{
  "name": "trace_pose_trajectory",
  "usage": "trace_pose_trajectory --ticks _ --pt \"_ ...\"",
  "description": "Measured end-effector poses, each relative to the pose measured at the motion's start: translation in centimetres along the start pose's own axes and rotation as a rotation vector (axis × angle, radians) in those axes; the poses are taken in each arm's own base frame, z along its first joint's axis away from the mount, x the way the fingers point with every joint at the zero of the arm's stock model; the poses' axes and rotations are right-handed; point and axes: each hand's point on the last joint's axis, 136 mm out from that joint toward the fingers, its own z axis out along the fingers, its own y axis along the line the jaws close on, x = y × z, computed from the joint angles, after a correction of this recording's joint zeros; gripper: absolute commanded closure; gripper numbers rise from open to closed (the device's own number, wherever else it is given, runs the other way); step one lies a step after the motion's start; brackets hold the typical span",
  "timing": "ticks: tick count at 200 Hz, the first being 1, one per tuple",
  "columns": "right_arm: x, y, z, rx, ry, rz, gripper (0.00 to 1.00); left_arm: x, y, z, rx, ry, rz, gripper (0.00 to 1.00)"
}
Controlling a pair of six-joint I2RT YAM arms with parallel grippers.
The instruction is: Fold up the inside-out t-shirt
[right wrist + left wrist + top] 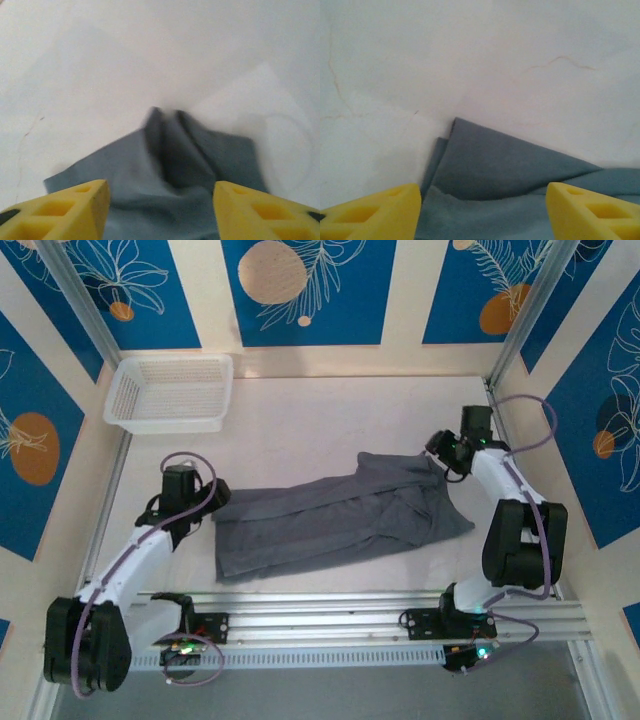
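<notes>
Both claws stand wide. On the left claw (208, 505) the yellow fingers (375, 212) are well apart with nothing pinched between them. It is held up at the left end of the shirt, over a folded corner that lies flat on the table. The right claw (442, 455) is spread the same way. Its fingers (265, 210) stand on either side of a bunched ridge of cloth and grip none of it.

The white table (300, 410) takes up the whole floor of the booth, and the left wrist view shows fine cracks in its surface. Across its middle lies the dark grey inside-out t-shirt (340, 515), stretched crosswise from one claw to the other. It is roughly oblong, creased along its length and rumpled at the right end, where a flap runs up toward the right claw. Its near edge lies close to the metal rail (350, 610) that carries the arm bases. A white mesh basket (170, 393) sits in the far left corner, well apart from the shirt.
</notes>
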Motion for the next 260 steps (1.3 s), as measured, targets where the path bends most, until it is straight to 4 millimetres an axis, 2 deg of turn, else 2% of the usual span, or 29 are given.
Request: trace_pose_trajectory --ticks 17,36,58,78,97,117,125,143,158,177,194,203,212,230,238,260 --pt "-1.6 2.4 1.4 -0.008 -0.007 -0.074 0.38 -0.4 -2.0 -0.8 0.053 -0.007 0.041 0.21" --pt "-2.5 2.6 4.1 0.025 0.017 -0.120 0.39 0.0 -4.3 -1.5 0.100 0.002 0.104 0.11" --pt "-0.9 1.6 7.1 0.062 0.113 -0.149 0.43 0.9 -5.9 -2.0 0.129 0.021 0.157 0.07" --pt "1.1 1.1 8.4 0.076 0.198 -0.160 0.46 1.7 -6.0 -1.8 0.122 0.045 0.173 0.07" --pt "2.4 1.8 8.4 0.062 0.243 -0.173 0.47 2.1 -5.7 -1.3 0.104 0.060 0.178 0.08" --pt "2.9 2.9 8.3 0.037 0.261 -0.185 0.53 2.5 -5.5 -0.8 0.086 0.076 0.182 0.08" --pt "3.2 3.2 8.2 0.029 0.268 -0.189 0.58 2.6 -5.4 -0.6 0.081 0.082 0.182 0.08" --pt "3.5 3.5 8.1 0.026 0.281 -0.184 0.78 2.6 -5.2 -0.5 0.067 0.081 0.178 0.09" --pt "3.5 3.4 8.0 0.032 0.284 -0.184 0.90 2.5 -5.1 -0.5 0.060 0.074 0.177 0.09" --pt "3.4 2.8 7.8 0.060 0.284 -0.181 0.91 2.4 -5.0 -0.5 0.052 0.069 0.177 0.09" --pt "3.1 2.4 7.5 0.083 0.273 -0.185 0.96 2.3 -4.9 -0.5 0.047 0.065 0.177 0.09" --pt "2.9 2.3 7.2 0.089 0.265 -0.184 0.95 2.3 -4.9 -0.5 0.047 0.064 0.177 0.09" --pt "2.7 2.1 7.0 0.095 0.257 -0.186 0.89 2.3 -4.9 -0.5 0.046 0.064 0.177 0.09" --pt "2.5 1.7 6.9 0.113 0.247 -0.200 0.58 2.4 -4.9 -0.4 0.045 0.067 0.178 0.09" --pt "2.5 1.6 6.9 0.122 0.244 -0.204 0.50 2.4 -4.8 -0.4 0.042 0.069 0.178 0.09" --pt "2.4 1.0 7.0 0.149 0.236 -0.226 0.49 2.6 -4.7 -0.2 0.038 0.075 0.178 0.09"
